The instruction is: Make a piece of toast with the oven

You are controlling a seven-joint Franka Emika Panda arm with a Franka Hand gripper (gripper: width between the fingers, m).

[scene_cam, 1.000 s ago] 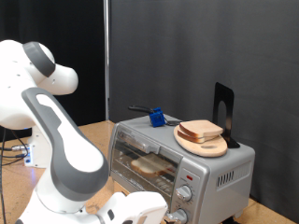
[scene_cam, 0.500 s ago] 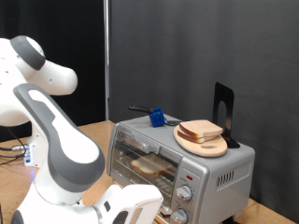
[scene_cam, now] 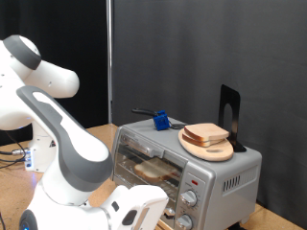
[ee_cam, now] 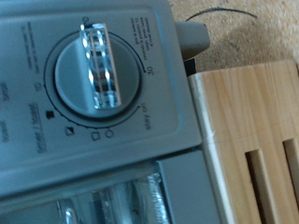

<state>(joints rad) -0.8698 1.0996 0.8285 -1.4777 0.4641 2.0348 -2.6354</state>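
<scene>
Gripper position first: we are not seeing the fingers in either view, so we cannot tell whether they are wide, narrow or holding anything. In the exterior view the white wrist housing (scene_cam: 134,211) is sitting low, directly in front of the oven (scene_cam: 182,163), by the control panel at the exterior view's right end of its front face. The wrist view is looking straight at a chrome-barred timer knob (ee_cam: 96,77) on the grey control panel (ee_cam: 56,121), which nearly fills the picture. We are judging that the hand is placed here because it is reaching for the knob.

Inside the oven, behind the glass door (scene_cam: 144,165), one piece of toast (scene_cam: 156,172) is lying on the rack, just beyond the hand. Two more slices are stacked on a round wooden plate (scene_cam: 207,150) on the oven roof, above and beyond the hand. A small blue object (scene_cam: 161,121) is sitting on the roof further back. A wooden board (ee_cam: 248,140) is lying beside the oven base, close to the knob.

Compared with one second ago, the arm links are leaning further toward the exterior view's left and the wrist housing is reading slightly closer to the panel. Oven, plate and all the slices are remaining unmoved.
</scene>
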